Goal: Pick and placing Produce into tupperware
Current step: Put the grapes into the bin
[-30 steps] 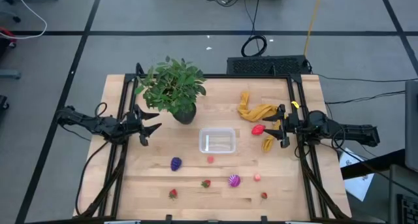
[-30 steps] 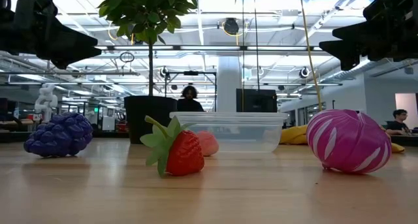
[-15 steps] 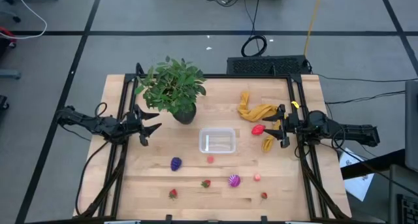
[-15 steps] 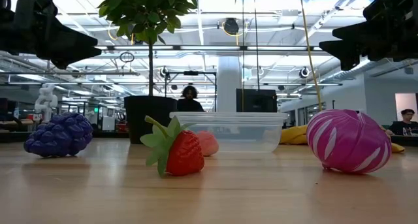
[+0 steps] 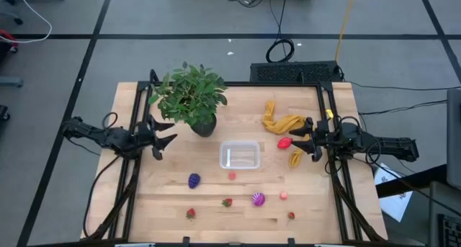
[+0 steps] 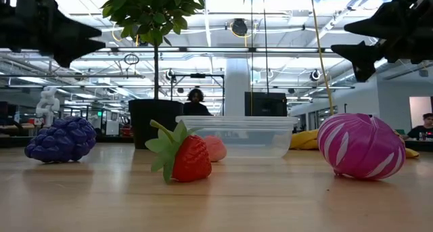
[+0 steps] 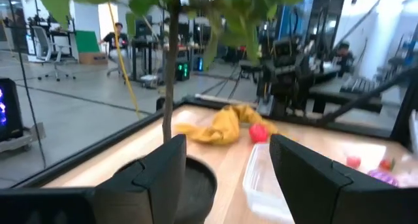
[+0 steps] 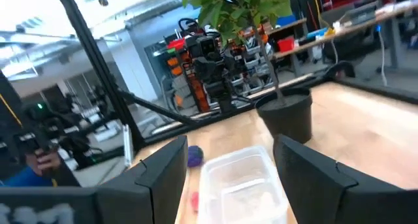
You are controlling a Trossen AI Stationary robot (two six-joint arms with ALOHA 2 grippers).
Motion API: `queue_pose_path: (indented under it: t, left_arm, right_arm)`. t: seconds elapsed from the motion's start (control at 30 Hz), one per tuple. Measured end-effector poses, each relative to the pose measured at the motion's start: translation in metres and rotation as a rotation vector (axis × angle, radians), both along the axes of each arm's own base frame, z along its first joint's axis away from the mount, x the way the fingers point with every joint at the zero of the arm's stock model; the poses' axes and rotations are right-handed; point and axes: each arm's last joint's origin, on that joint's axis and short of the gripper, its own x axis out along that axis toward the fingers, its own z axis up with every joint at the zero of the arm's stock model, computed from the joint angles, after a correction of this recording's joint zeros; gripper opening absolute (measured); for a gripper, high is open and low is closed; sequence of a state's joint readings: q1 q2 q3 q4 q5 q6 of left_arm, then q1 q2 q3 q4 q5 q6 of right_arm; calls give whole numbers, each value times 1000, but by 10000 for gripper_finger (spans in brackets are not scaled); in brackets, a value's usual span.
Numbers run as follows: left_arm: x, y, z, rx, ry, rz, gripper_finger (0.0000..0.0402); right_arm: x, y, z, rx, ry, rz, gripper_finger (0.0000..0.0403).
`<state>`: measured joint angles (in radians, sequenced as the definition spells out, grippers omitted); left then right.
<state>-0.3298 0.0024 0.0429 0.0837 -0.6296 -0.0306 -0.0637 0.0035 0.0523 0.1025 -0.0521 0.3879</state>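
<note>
Along the right edge of the desk (image 5: 158, 204), note a small turn of the right gripper (image 5: 305, 144) since a moment ago, with a fresh tilt in the low view; at the left edge, note only a slight change of pose in the left gripper (image 5: 164, 140); record no movement among the produce. Read this as a small change of pose, not yet a pick; treat the task as barely begun.

Gripper state:
- right gripper: fingers apart, nothing between them;
- left gripper: fingers apart, nothing between them.

Task items:
- find the tupperware (image 5: 222, 155) near the desk centre, upright and with nothing in it;
- find the red piece (image 5: 284, 142) just beside the yellow cloth (image 5: 277, 122), nearest the right gripper and a likely first target;
- find the purple bumpy piece (image 5: 194, 180), the pink piece (image 5: 232, 176) and the magenta piece (image 5: 258, 199) toward the front edge, well apart from one another;
- find three small strawberries (image 5: 227, 202) scattered along the front edge.

Clearance:
- expect open room between the right gripper and the tupperware, apart from the red piece and the cloth below the gripper;
- keep the left arm clear of the potted plant (image 5: 189, 96) at the back left corner, just beside its gripper;
- mind the front-edge strawberries, close enough to the edge to roll off if nudged.
</note>
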Motion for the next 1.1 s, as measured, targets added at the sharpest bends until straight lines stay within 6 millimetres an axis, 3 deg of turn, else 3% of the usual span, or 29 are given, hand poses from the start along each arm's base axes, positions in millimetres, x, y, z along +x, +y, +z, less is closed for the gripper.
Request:
queue_pose_path:
  t: [0.2, 0.53, 0.63, 0.8, 0.97, 1.1]
  left_arm:
    - [-1, 0, 6, -32, -67, -2, 228]
    - [3, -1, 6, -50, -45, -13, 228]
    - [0, 0, 19, -31, -54, -16, 228]
    - [-19, 5, 59, 2, 61, -57, 228]
    - [-46, 14, 93, -142, 258, -44, 228]
    - [-52, 16, 98, -245, 439, 8, 228]
  right_arm:
    - [0, 0, 4, -16, -42, -2, 220]
    - [-11, 2, 36, -123, -388, 3, 220]
    - [-13, 2, 39, -189, -427, -19, 220]
    - [-10, 3, 42, -276, -398, -4, 220]
    - [-10, 4, 80, -414, -387, -1, 220]
    - [3, 3, 111, -501, -222, 3, 220]
